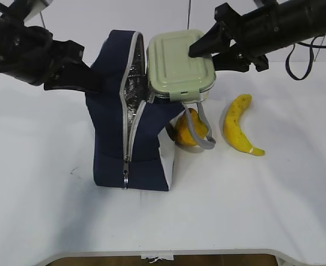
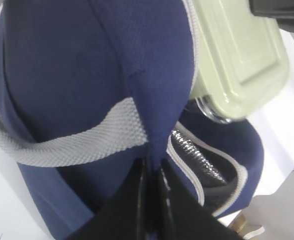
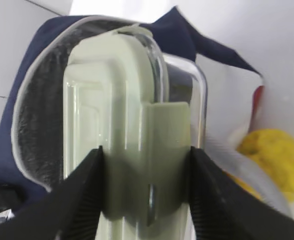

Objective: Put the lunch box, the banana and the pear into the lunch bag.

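Note:
The navy lunch bag [image 1: 113, 133] stands at the table's middle with its grey zipper open and silver lining showing. My left gripper [image 1: 91, 80] is shut on a fold of the bag's fabric [image 2: 151, 150] at its upper left. My right gripper [image 1: 198, 51] is shut on the sage-green lunch box [image 1: 179, 64], held tilted at the bag's open mouth; its fingers [image 3: 87, 195] clamp the box [image 3: 132, 150] on both sides. The pear [image 1: 187, 128] lies just right of the bag behind a grey handle. The banana [image 1: 237, 124] lies further right on the table.
The white table [image 1: 251, 210] stretches around the bag, with its front edge near the bottom of the exterior view. A loose grey handle loop [image 1: 201, 133] hangs over the pear. A dark cable [image 1: 295, 61] hangs from the right arm.

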`<state>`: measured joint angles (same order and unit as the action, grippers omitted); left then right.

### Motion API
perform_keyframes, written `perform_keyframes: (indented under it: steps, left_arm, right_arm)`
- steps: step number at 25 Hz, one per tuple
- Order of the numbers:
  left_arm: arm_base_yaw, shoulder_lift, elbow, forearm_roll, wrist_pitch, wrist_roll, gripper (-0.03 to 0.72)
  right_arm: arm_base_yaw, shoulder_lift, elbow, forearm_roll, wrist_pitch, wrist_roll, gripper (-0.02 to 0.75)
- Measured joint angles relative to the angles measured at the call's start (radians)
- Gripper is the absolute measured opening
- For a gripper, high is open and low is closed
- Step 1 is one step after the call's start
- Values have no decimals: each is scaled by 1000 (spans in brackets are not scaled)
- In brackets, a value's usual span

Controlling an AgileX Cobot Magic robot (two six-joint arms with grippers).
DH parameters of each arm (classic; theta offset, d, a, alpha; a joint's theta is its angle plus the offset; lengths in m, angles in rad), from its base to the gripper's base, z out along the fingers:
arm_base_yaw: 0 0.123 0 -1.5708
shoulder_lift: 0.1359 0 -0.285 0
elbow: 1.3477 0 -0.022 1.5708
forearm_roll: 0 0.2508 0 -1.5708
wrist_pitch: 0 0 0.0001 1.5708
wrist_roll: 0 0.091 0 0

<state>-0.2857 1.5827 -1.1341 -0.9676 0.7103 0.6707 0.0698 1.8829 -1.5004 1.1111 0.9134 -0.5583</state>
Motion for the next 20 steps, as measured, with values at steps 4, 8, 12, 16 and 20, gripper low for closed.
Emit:
perform_keyframes:
  steps: [4,8,12,16,20]
  left_arm:
    - [0,0,0,-27,3,0,-3]
    - [0,0,0,-31,3,0,-3]
    - [0,0,0,-39,6,0,-3]
    - [0,0,0,-57,10,0,-3]
    - [0,0,0,-61,20,0,-3]
  right_arm:
    - [13,0,0,22,-2,7,374]
    - [58,0,0,129,17,5,374]
    - [77,0,0,220,42,-37,373]
    - [83,17,0,228,19,-48,373]
    - [87,72,0,235,9,-57,373]
